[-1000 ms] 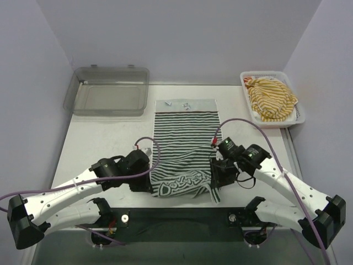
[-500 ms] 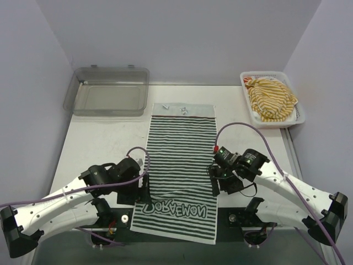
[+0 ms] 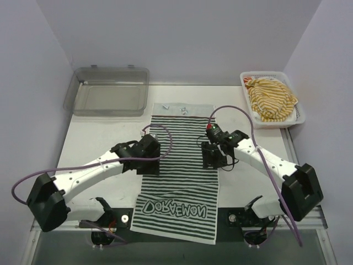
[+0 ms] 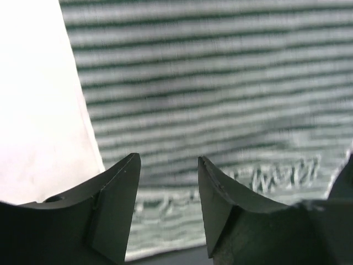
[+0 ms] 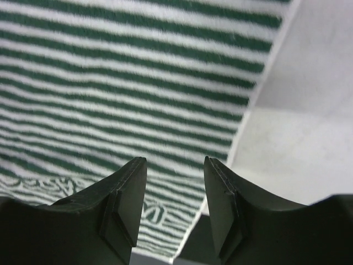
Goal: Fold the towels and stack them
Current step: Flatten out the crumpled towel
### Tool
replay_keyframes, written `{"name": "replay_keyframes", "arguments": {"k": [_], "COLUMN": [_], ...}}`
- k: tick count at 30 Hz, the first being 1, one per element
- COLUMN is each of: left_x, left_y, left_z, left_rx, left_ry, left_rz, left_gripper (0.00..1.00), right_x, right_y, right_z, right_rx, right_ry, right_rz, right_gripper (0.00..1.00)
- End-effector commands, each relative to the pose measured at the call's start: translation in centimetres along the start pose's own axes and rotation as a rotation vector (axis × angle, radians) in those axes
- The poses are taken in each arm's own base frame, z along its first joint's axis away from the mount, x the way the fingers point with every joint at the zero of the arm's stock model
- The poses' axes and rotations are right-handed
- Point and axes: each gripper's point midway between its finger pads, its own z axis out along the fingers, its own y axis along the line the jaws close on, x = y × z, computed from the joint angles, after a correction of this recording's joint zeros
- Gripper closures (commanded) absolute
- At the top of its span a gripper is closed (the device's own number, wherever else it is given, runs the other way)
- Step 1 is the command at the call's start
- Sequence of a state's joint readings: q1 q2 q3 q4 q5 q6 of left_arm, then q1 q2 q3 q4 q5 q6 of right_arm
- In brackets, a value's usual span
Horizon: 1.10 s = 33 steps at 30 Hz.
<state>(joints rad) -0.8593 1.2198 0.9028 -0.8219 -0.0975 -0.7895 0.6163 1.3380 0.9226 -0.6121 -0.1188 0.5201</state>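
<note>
The dark-green-and-white striped towel (image 3: pixel 179 165) lies spread flat along the middle of the table, its lettered near end hanging over the front edge. My left gripper (image 3: pixel 150 165) hovers over the towel's left edge, open and empty. Across from it my right gripper (image 3: pixel 212 160) is over the right edge, also open with nothing between its fingers. In the left wrist view the gripper (image 4: pixel 168 163) looks down on the stripes (image 4: pixel 220 99). The right wrist view shows the gripper (image 5: pixel 175 163) above the towel's right border (image 5: pixel 127 83). A yellow-and-white striped towel (image 3: pixel 270 99) lies crumpled in the basket.
A white mesh basket (image 3: pixel 298 118) stands at the back right corner. A clear grey plastic tray (image 3: pixel 110 91) sits at the back left. Bare white table (image 3: pixel 99 138) lies on both sides of the towel. Purple cables loop off both wrists.
A second ago both grippers held the towel's bunched near end. The end has been pulled toward the front edge and let go, and both arms have moved up to mid-towel.
</note>
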Motion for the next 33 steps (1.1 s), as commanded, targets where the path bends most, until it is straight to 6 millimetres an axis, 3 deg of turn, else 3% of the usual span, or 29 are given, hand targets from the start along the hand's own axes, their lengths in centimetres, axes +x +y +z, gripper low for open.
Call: {"name": "replay_keyframes", "arguments": {"k": [1,5,9,15,19,25,27,33], "left_x": [-4.8,-6.9,-7.5,-8.6,-10.1,-13.3,-13.7,-12.7], "left_y": [-0.9,-1.3,-0.5,0.4,0.4,-0.4,-0.3,0.3], "left_z": [3.2,6.3,9.7,12.8,12.1,8.8,8.6,11.4], "left_rx": [0.032,0.024,-0.026,-0.069,-0.075,-0.069,-0.077,-0.112], "left_ry": [-0.121,-0.150,-0.118,-0.082,-0.124,-0.225,-0.241,-0.161], "left_rz": [0.026,0.023,0.011,0.002,0.004,0.036,0.038,0.087], "left_gripper": [0.46,0.48,0.49,0.48,0.44,0.32,0.32,0.32], "right_x": [-3.2,-4.1,-4.8,-6.8,-8.3,-11.3,-11.4,-10.5], "right_y": [0.1,-1.5,-2.7,-4.4,-4.9,-3.3,-3.4,-3.3], "right_z": [2.0,4.9,7.4,9.0,8.5,5.8,5.8,7.8], "right_rx": [0.000,0.035,0.050,0.079,0.084,0.031,0.035,0.035], "right_ry": [-0.063,-0.039,0.011,0.024,-0.011,-0.110,-0.110,-0.037], "right_rz": [-0.005,0.051,0.081,0.138,0.149,0.116,0.113,0.113], "right_gripper": [0.54,0.54,0.54,0.54,0.53,0.52,0.52,0.52]}}
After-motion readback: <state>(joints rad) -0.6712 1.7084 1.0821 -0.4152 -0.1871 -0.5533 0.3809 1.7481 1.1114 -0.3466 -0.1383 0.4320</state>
